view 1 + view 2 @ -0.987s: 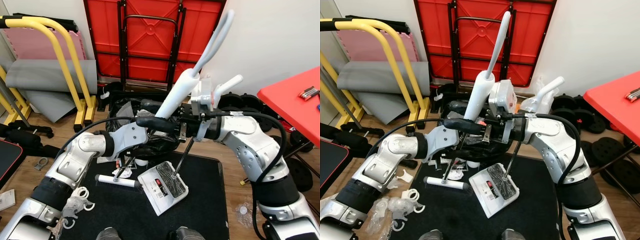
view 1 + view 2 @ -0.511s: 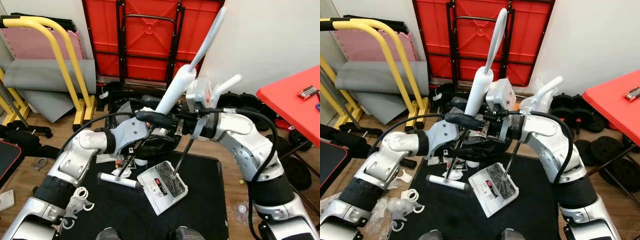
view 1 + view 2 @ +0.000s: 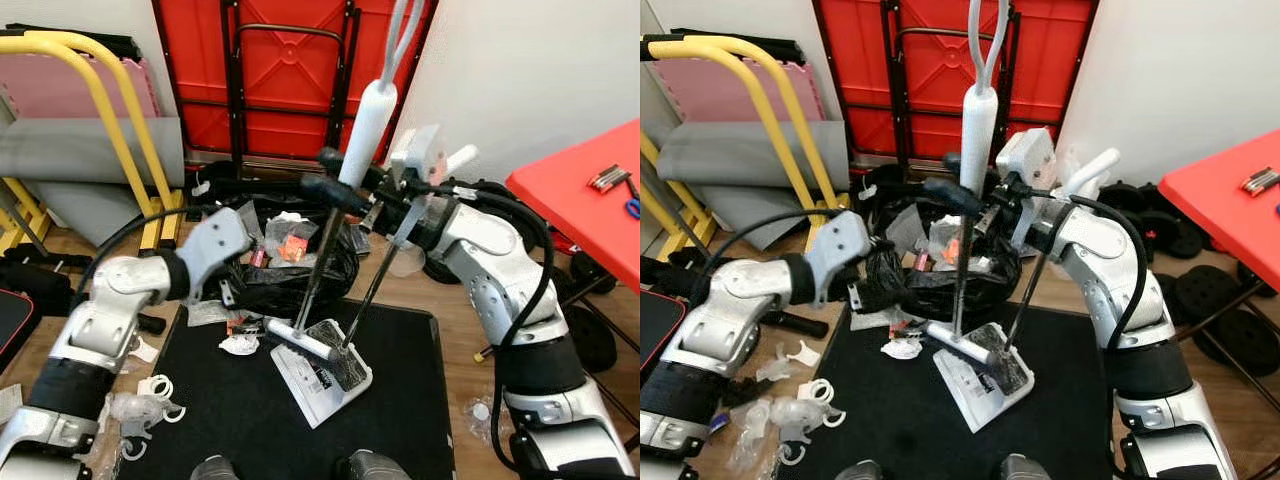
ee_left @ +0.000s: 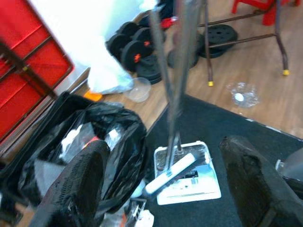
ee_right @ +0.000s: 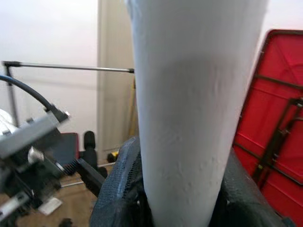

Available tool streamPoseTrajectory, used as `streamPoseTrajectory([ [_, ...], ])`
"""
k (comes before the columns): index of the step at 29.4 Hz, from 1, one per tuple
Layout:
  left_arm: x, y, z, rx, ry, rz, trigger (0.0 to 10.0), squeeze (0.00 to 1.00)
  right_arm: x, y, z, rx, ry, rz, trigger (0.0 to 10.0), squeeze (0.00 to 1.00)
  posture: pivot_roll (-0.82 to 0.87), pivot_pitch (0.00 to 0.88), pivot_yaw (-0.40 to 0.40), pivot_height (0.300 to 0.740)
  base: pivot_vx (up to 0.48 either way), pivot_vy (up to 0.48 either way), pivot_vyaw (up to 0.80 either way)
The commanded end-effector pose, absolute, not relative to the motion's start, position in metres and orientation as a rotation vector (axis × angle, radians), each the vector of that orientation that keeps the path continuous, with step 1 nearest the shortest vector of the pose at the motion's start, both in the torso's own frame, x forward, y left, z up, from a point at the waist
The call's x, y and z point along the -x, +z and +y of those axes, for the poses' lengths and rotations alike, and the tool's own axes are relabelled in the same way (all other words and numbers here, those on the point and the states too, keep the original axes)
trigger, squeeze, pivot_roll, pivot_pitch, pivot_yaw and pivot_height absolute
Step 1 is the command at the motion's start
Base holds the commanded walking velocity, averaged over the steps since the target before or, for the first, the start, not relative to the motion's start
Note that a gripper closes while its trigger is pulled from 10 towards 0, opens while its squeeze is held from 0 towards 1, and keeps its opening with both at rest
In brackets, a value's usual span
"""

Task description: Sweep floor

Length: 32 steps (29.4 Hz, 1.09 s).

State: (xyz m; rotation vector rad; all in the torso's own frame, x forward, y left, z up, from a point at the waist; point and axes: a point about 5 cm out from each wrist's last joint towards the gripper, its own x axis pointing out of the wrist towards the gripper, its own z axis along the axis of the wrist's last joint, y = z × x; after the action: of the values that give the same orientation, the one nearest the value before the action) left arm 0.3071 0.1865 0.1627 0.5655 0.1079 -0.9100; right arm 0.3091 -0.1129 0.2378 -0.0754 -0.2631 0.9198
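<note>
Right gripper (image 3: 975,195), upper centre of frame: fingers pinched on the white broom handle (image 3: 977,130), holding the broom near upright. Left gripper (image 3: 225,262), centre left: fingers (image 4: 78,187) spread wide, holding nothing. Broom head (image 3: 960,338) at lower centre, resting on the white dustpan (image 3: 985,378) on the black mat (image 3: 900,420).

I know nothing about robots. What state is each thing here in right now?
left gripper: fingers open, holding nothing
right gripper: fingers shut on the broom's white handle
broom: nearly upright, head resting on the dustpan
dustpan: on the black mat
black trash bag: open, litter inside
red folding table: folded, against the wall
</note>
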Motion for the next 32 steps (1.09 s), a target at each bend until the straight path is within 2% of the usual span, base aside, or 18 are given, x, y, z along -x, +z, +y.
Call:
streamPoseTrajectory([
  [1, -0.314, 0.165, 0.2, -0.576, -0.745, 0.103, 10.0, 0.43, -0.31, 0.248, -0.118, 0.076, 0.884, -0.329, 0.0, 0.0, -0.14, 0.059, -0.123, 0.74, 0.0, 0.0, 0.0],
  [2, -0.32, 0.167, 0.208, -0.521, -0.639, 0.089, 10.0, 0.0, -0.312, 0.247, -0.119, 0.066, 0.856, -0.33, 0.0, 0.0, -0.14, 0.056, -0.125, 0.74, 0.0, 0.0, 0.0],
  [3, -0.32, 0.167, 0.208, -0.521, -0.639, 0.089, 10.0, 0.0, -0.312, 0.247, -0.119, 0.066, 0.856, -0.33, 0.0, 0.0, -0.14, 0.056, -0.125, 0.74, 0.0, 0.0, 0.0],
  [4, -0.322, 0.169, 0.212, -0.475, -0.563, 0.068, 8.6, 0.0, -0.313, 0.246, -0.121, 0.053, 0.833, -0.33, 0.0, 0.0, -0.14, 0.053, -0.127, 0.74, 0.0, 0.0, 0.0],
  [6, -0.322, 0.169, 0.212, -0.475, -0.563, 0.068, 8.6, 0.0, -0.313, 0.246, -0.121, 0.053, 0.833, -0.33, 0.0, 0.0, -0.14, 0.053, -0.127, 0.74, 0.0, 0.0, 0.0],
  [7, -0.323, 0.168, 0.214, -0.416, -0.509, 0.053, 0.0, 0.0, -0.314, 0.245, -0.123, 0.04, 0.803, -0.329, 7.7, 0.0, -0.14, 0.051, -0.127, 0.74, 0.0, 0.0, 0.0],
  [8, -0.323, 0.168, 0.214, -0.416, -0.509, 0.053, 0.0, 0.0, -0.314, 0.245, -0.123, 0.04, 0.803, -0.329, 7.7, 0.0, -0.14, 0.051, -0.127, 0.74, 0.0, 0.0, 0.0],
  [9, -0.32, 0.162, 0.21, -0.335, -0.462, 0.047, 0.0, 0.0, -0.315, 0.243, -0.125, 0.031, 0.763, -0.325, 10.0, 0.0, -0.14, 0.051, -0.126, 0.74, 0.0, 0.0, 0.0],
  [10, -0.316, 0.156, 0.205, -0.266, -0.44, 0.049, 0.0, 0.0, -0.317, 0.241, -0.127, 0.021, 0.728, -0.323, 10.0, 0.0, -0.14, 0.054, -0.126, 0.74, 0.0, 0.0, 0.0],
  [19, -0.299, 0.141, 0.173, -0.043, -0.342, -0.009, 0.0, 0.0, -0.318, 0.234, -0.131, 0.026, 0.649, -0.316, 10.0, 0.0, -0.14, 0.055, -0.131, 0.74, 0.0, 0.0, 0.0],
  [26, -0.3, 0.142, 0.172, -0.011, -0.308, -0.015, 0.0, 0.0, -0.32, 0.234, -0.132, 0.009, 0.605, -0.318, 10.0, 0.0, -0.15, 0.056, -0.125, 0.74, 0.0, 0.0, 0.0],
  [27, -0.3, 0.142, 0.171, -0.006, -0.294, -0.013, 0.0, 0.0, -0.321, 0.234, -0.132, -0.006, 0.594, -0.326, 4.4, 0.0, -0.15, 0.056, -0.125, 0.74, 0.0, 0.0, 0.0],
  [28, -0.3, 0.142, 0.171, -0.006, -0.294, -0.013, 0.0, 0.0, -0.321, 0.234, -0.132, -0.006, 0.594, -0.326, 4.4, 0.0, -0.15, 0.056, -0.125, 0.74, 0.0, 0.0, 0.0],
  [29, -0.299, 0.143, 0.17, -0.002, -0.274, -0.011, 0.0, 0.0, -0.321, 0.235, -0.133, -0.017, 0.591, -0.33, 0.0, 0.0, -0.15, 0.057, -0.124, 0.74, 0.0, 0.0, 0.0],
  [31, -0.299, 0.143, 0.17, 0.011, -0.252, -0.004, 0.0, 0.0, -0.32, 0.234, -0.133, -0.027, 0.593, -0.332, 0.0, 0.0, -0.15, 0.058, -0.124, 0.74, 0.0, 0.0, 0.0],
  [32, -0.299, 0.143, 0.17, 0.007, -0.245, 0.0, 0.0, 0.0, -0.32, 0.233, -0.133, -0.022, 0.589, -0.327, 3.2, 0.0, -0.15, 0.059, -0.125, 0.74, 0.0, 0.0, 0.0],
])
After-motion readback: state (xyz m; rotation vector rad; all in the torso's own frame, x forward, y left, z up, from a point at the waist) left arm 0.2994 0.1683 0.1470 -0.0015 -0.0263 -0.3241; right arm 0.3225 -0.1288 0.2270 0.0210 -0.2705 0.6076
